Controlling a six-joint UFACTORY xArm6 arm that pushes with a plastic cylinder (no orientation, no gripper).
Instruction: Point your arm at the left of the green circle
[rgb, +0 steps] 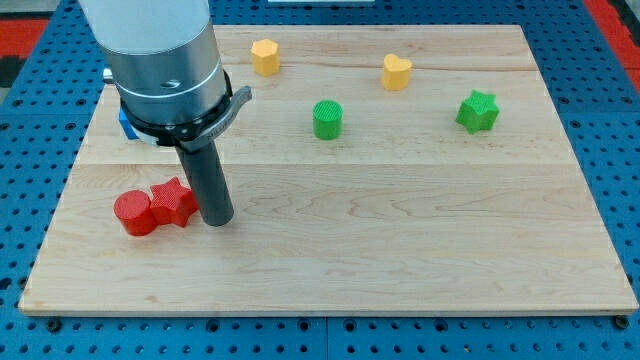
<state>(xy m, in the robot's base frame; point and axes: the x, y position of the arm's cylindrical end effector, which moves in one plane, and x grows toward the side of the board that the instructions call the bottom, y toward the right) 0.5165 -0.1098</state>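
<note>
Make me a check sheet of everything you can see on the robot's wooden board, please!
Surface: pale wooden board lying on a blue pegboard base.
Job's things: green circle stands upright near the view's top middle, nothing touching it.
Clutter: red circle and red star touch each other at the view's lower left; yellow hexagon and yellow heart near the top; green star at the right; a blue block mostly hidden behind the arm.
Grippers: none; my tip sits just right of the red star, far to the lower left of the green circle.
Cables: nothing seen.
Surroundings: red strips at the view's top corners.
</note>
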